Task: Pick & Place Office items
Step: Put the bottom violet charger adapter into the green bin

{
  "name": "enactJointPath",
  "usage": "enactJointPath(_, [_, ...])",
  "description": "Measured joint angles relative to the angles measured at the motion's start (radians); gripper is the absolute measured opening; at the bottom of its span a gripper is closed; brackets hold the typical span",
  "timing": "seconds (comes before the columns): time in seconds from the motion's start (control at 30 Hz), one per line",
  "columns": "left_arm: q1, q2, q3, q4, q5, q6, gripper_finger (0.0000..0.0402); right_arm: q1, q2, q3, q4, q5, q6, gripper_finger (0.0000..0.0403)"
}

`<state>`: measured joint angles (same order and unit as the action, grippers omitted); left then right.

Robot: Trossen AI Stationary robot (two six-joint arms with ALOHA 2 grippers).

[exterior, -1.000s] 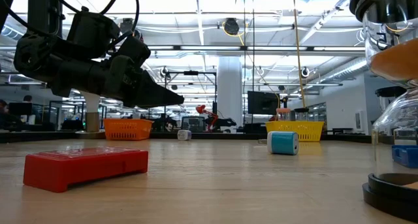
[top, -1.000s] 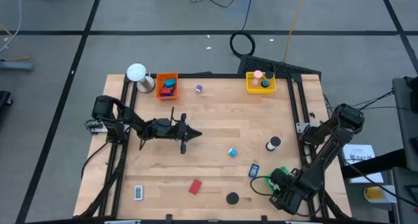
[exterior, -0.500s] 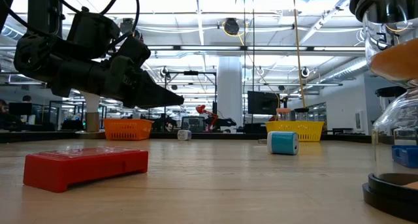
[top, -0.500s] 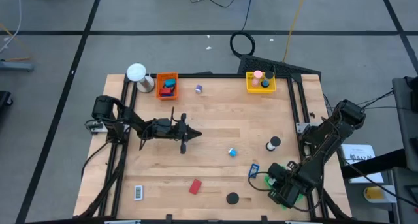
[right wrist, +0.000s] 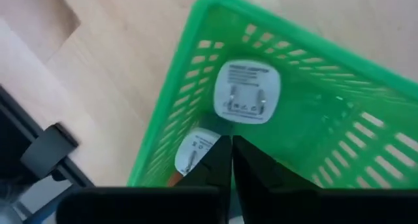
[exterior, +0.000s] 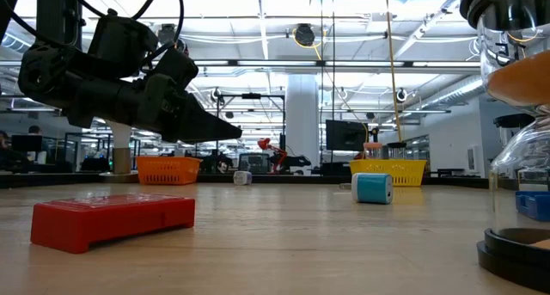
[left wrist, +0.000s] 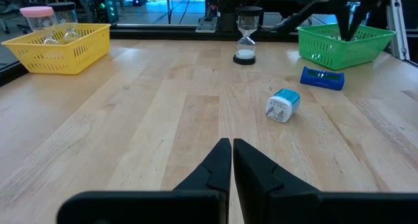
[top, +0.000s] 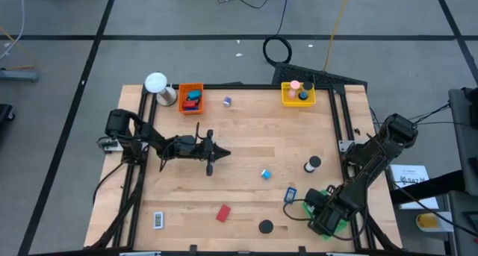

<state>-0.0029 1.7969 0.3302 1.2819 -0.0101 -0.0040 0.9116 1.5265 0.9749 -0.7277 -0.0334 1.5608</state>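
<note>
Office items lie scattered on the wooden table: a purple-and-white plug piece, a blue-and-white plug piece [top: 265, 174], a blue rectangle [top: 290, 195], a red rectangle [top: 222, 213], a black-topped hourglass [top: 265, 227] and a black-and-white rectangle [top: 157, 220]. My right gripper [right wrist: 230, 144] is shut and points down above the green tray [right wrist: 196, 113]. Inside the tray lie two white plug pieces [right wrist: 247, 91] [right wrist: 196, 152]. My left gripper [left wrist: 231, 147] is shut and hovers level over the table's left middle [top: 213, 156], holding nothing.
An orange tray [top: 190, 97] and a white ball-topped object [top: 155, 83] stand at the far left. A yellow tray [top: 298, 93] with hourglasses stands at the far right. A small hourglass [top: 312, 164] stands right of centre. A black frame [top: 340, 129] edges the table.
My right hand has rolled a little about its own line while staying above the green tray at the near right. The left arm and the loose items have kept still.
</note>
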Motion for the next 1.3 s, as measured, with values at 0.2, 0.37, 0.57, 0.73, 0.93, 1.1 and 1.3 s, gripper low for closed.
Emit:
enactJointPath(0.2, [0.000, 0.000, 0.000, 0.000, 0.000, 0.000, 0.0021, 0.000, 0.000, 0.000, 0.010, -0.050, -0.003, 0.0006])
enactJointPath(0.37, [0.000, 0.000, 0.000, 0.000, 0.000, 0.000, 0.0021, 0.000, -0.001, 0.000, 0.005, -0.046, -0.008, 0.0006])
enactJointPath(0.57, [0.000, 0.000, 0.000, 0.000, 0.000, 0.000, 0.0021, 0.000, -0.002, 0.000, -0.002, -0.024, -0.010, 0.0006])
enactJointPath(0.73, [0.000, 0.000, 0.000, 0.000, 0.000, 0.000, 0.0021, 0.007, -0.002, 0.000, 0.005, -0.025, -0.007, 0.0006])
enactJointPath(0.93, [0.000, 0.000, 0.000, 0.001, 0.000, 0.000, 0.0021, 0.006, -0.002, 0.000, 0.010, -0.038, -0.018, 0.0006])
enactJointPath(1.1, [0.000, 0.000, 0.000, 0.001, 0.000, 0.000, 0.0021, 0.006, -0.002, 0.000, -0.023, -0.016, -0.029, 0.0006])
enactJointPath(1.3, [0.000, 0.000, 0.000, 0.001, 0.000, 0.000, 0.0021, 0.006, -0.002, -0.001, -0.001, -0.019, -0.032, 0.0006])
